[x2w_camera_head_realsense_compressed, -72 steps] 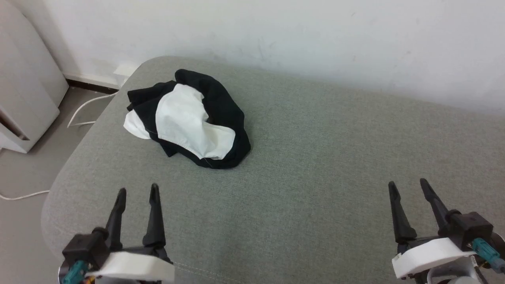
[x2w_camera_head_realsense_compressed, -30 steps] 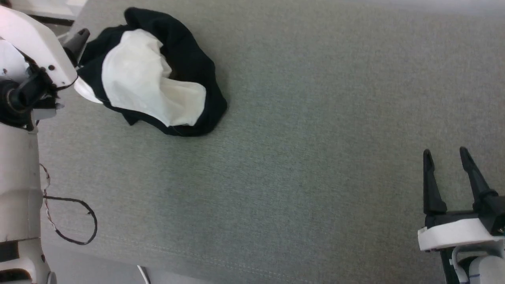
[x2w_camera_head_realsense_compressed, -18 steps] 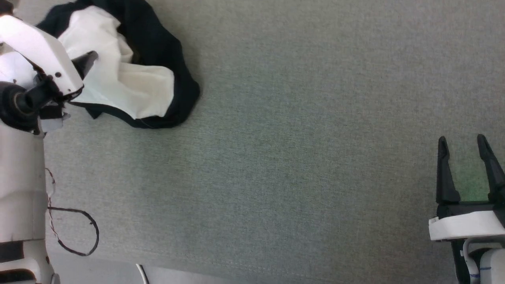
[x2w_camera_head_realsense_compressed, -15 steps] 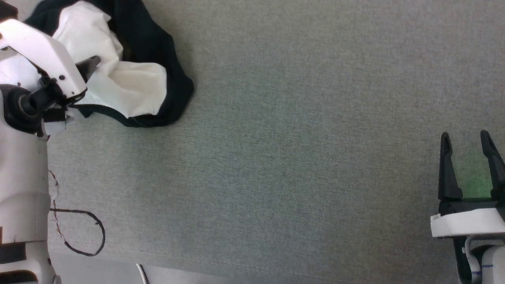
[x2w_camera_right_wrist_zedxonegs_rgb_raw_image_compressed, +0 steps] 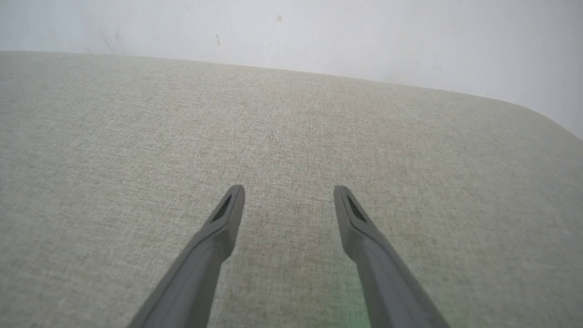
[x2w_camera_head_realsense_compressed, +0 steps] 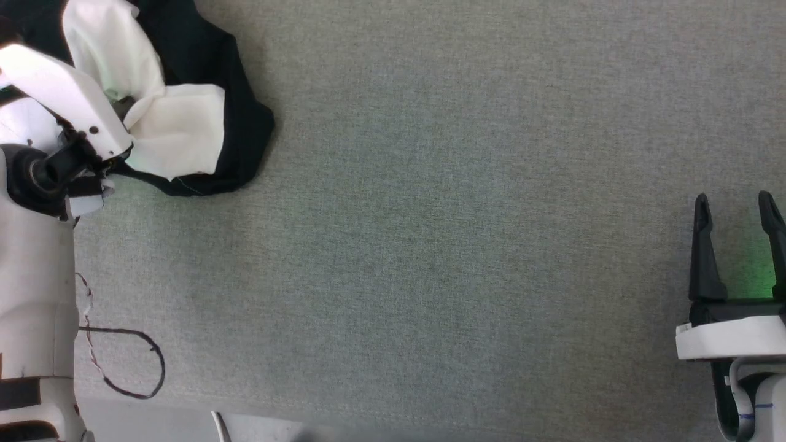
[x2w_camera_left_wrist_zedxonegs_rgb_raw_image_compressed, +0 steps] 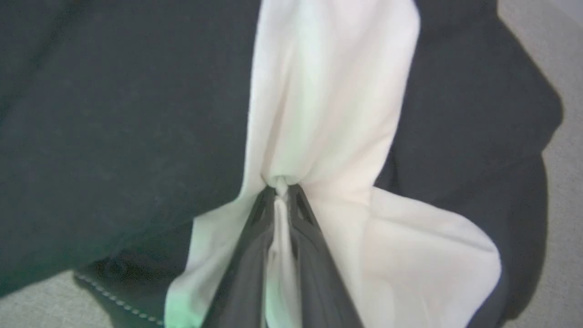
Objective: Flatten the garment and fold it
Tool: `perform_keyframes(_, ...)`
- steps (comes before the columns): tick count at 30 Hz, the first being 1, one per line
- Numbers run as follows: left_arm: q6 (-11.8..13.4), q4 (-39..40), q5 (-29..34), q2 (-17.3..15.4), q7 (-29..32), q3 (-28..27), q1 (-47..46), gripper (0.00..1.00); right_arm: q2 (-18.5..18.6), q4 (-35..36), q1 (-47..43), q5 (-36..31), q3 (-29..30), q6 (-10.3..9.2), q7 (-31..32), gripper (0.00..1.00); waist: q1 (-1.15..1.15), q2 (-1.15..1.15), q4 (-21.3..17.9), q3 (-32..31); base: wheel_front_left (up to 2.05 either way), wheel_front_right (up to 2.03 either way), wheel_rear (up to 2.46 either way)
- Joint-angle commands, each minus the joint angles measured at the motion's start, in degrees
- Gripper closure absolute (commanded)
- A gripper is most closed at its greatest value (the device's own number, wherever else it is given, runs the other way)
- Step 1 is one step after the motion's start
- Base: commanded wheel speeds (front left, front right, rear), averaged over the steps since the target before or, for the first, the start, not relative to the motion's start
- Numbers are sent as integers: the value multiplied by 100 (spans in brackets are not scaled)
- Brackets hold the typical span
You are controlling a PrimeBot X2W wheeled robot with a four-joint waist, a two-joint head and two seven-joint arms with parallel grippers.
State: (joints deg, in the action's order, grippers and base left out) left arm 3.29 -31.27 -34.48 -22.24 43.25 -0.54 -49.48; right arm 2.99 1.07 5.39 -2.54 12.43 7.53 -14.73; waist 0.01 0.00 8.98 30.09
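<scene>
The garment (x2w_camera_head_realsense_compressed: pixel 178 132), white cloth ringed by black, lies crumpled at the head view's upper left on the grey-green cushion (x2w_camera_head_realsense_compressed: pixel 430 215). My left gripper (x2w_camera_head_realsense_compressed: pixel 126 110) reaches into it from the left, its fingertips buried in the white cloth. Seen from the left wrist, the left gripper (x2w_camera_left_wrist_zedxonegs_rgb_raw_image_compressed: pixel 282 189) is shut on a pinched fold of the white part of the garment (x2w_camera_left_wrist_zedxonegs_rgb_raw_image_compressed: pixel 328 114), black cloth on both sides. My right gripper (x2w_camera_head_realsense_compressed: pixel 735 202) hangs open at the lower right, far from the garment. In the right wrist view the right gripper (x2w_camera_right_wrist_zedxonegs_rgb_raw_image_compressed: pixel 289 193) holds nothing above bare cushion.
My pale left forearm (x2w_camera_head_realsense_compressed: pixel 31 294) runs down the left edge with a thin dark wire loop (x2w_camera_head_realsense_compressed: pixel 132 368) beside it. The cushion's front edge (x2w_camera_head_realsense_compressed: pixel 258 417) runs along the bottom. A white wall (x2w_camera_right_wrist_zedxonegs_rgb_raw_image_compressed: pixel 319 32) stands behind the cushion's far edge.
My left gripper has reached into the garment and shut on its white cloth, bunching it. The head camera has tilted and shifted, so the garment sits further up-left. The right gripper stays open.
</scene>
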Motion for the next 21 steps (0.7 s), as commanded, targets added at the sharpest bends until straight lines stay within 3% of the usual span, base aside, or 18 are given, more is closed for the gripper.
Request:
perform_keyframes(1, -68, -113, -47, 6, -43, -9, 83, 100, -12, -2, 99, -38, -2, -4, -27, 0, -1, 0, -25, -76, 0, 0, 0)
perform_keyframes(10, -281, -164, -41, -195, -458, -67, 32, 100, -12, -145, 51, 81, -43, -4, -27, 0, -1, 0, -83, -497, 0, 0, 0)
perform_keyframes(21, -890, 247, -26, -350, -888, 233, -110, 100, -12, -460, -183, 403, -214, -4, -27, 0, -1, 0, -59, -1479, 0, 0, 0)
